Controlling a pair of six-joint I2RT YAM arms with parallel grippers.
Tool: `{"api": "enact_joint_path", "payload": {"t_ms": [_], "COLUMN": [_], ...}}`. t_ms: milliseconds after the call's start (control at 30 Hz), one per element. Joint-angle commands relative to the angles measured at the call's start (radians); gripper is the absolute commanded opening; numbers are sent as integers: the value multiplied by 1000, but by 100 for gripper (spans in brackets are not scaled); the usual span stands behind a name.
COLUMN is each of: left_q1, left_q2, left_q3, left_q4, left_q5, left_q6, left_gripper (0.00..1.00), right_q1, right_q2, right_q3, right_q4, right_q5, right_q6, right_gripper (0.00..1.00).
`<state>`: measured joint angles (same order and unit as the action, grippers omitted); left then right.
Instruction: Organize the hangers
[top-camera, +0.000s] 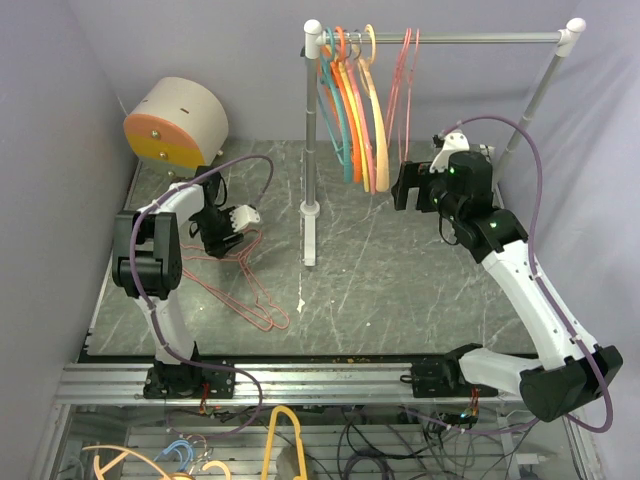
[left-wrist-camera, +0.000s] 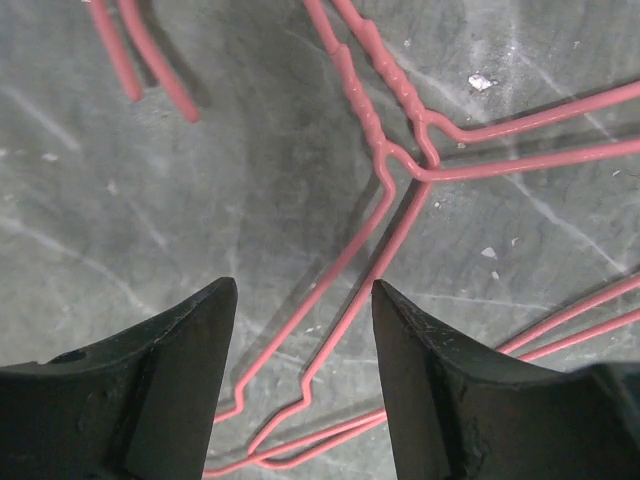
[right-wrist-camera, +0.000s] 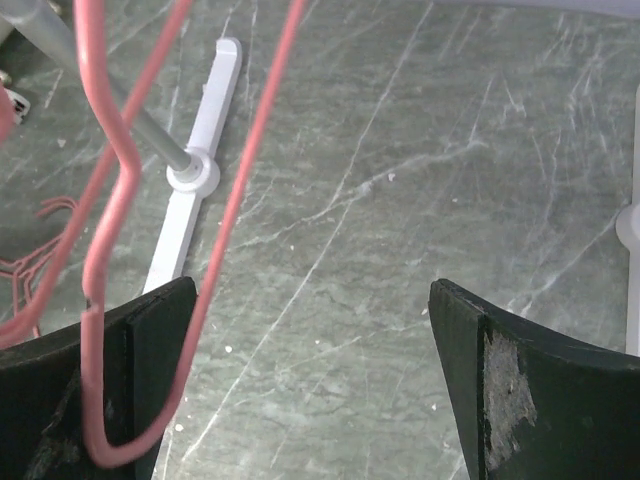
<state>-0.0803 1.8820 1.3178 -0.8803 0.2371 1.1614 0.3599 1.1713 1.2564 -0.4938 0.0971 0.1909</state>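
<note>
Hangers are split in 2 groups. We see a bunch of pink wire hangers (top-camera: 268, 318) lying flat & overlapping on the counter (top-camera: 400, 290), left of the upright post (top-camera: 310, 150). The rest hang from the silver rail (top-camera: 480, 37) at the back: plastic hangers (top-camera: 352, 110) in teal, orange, yellow & peach packed near its left end, then hanging wire hangers (top-camera: 403, 100), also pink, just to their right.

We find the left tool (top-camera: 232, 238) low over the counter bunch, pointing down. Its wrist view shows the jaws apart w/ two wire arms running btwn the fingers (left-wrist-camera: 170, 390); neither wire seems to touch a pad, so nothing is clamped.

We see the right tool (top-camera: 408, 190) up in the air, beside the bottom of the hanging wire hangers. Jaws spread wide, gripping nothing. In its wrist view one wire's lower corner crosses in front of one finger (right-wrist-camera: 140, 370); we can't tell if it touches. The post's white foot (right-wrist-camera: 180, 235) shows on the counter behind it.
</note>
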Motion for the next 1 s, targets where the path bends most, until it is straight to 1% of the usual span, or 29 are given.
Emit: {"api": "enact_joint_path", "payload": {"t_ms": [0,67,167,233,333,400,467,500,533,567,633,733,800,900,967], "left_q1": [0,-1,0,-1,-1,-1,-2,-4,-5,-6,-6,-6,-6,-7,-11], "left_q2": [12,12,30,39,44,51,70,77,81,79,67,35,-3,-107,-180], "left_q3": [3,-17,-11,-14,-39,-52,-57,-60,-69,-81,-100,-89,-65,-43,-39], "left_q4": [33,60,48,42,58,54,29,17,9,6,11,-35,-82,-152,-199], "left_q5": [5,1,9,13,4,1,8,17,22,26,30,60,90,126,145], "left_q6": [40,43,43,41,44,48,50,48,47,46,41,47,54,75,96], "left_gripper": [69,71,71,70,65,53,36,26,18,14,7,7,7,7,7], "right_q1": [-4,-4,-4,-4,-3,-3,-4,-4,-4,-4,-4,-2,2,35,88], "right_q2": [-19,-7,8,12,1,-8,-17,-21,-27,-28,-26,-43,-71,-107,-125], "right_q3": [-37,-36,-32,-31,-38,-44,-54,-61,-77,-90,-125,-235,-362,-510,-576], "right_q4": [22,27,35,34,36,35,32,32,33,38,48,123,217,328,394], "right_q5": [24,19,3,2,8,12,11,7,-3,-10,-74,-257,-368,-454,-476], "right_q6": [12,13,16,18,22,24,28,31,38,47,81,159,205,243,249], "right_gripper": [100,100,100,100,100,100,100,100,100,100,99,98,98,98,98]}}
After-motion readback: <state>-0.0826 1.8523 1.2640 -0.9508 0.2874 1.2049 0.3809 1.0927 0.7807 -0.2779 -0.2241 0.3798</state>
